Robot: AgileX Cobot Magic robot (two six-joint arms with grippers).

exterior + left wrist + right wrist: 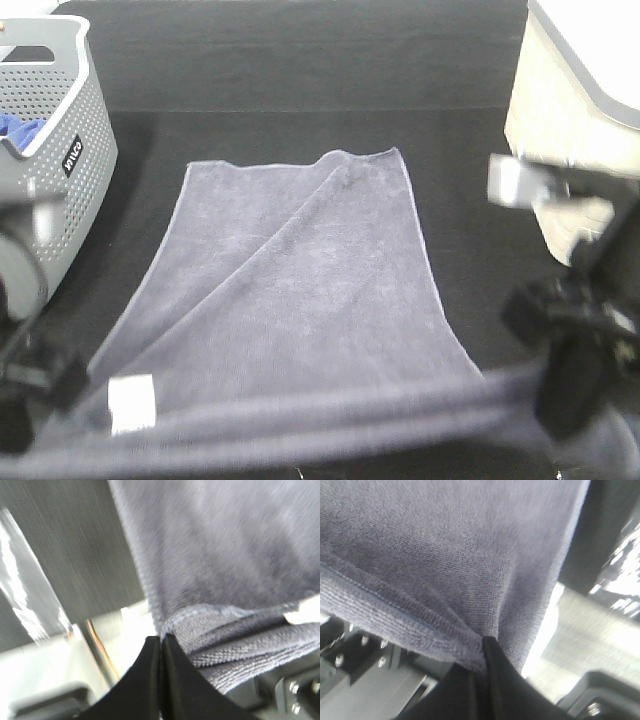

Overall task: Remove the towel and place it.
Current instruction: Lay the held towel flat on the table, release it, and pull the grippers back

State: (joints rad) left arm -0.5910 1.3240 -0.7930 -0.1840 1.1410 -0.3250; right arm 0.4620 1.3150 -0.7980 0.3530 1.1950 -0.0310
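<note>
The greyish-lavender towel (300,280) lies spread on the black table, its far end flat, its near hem lifted and stretched between my two grippers. My left gripper (45,385) is shut on the near left corner; the left wrist view shows its black fingertips (161,645) pinched on the towel hem (210,625). My right gripper (565,390) is shut on the near right corner; the right wrist view shows it (482,645) pinching the towel edge (445,570). A white label (131,402) hangs near the left corner.
A grey perforated basket (75,130) stands at the far left with a bright blue cloth (20,128) inside. A cream-coloured bin (570,100) with a grey rim stands at the far right. Black cloth covers the table (300,70).
</note>
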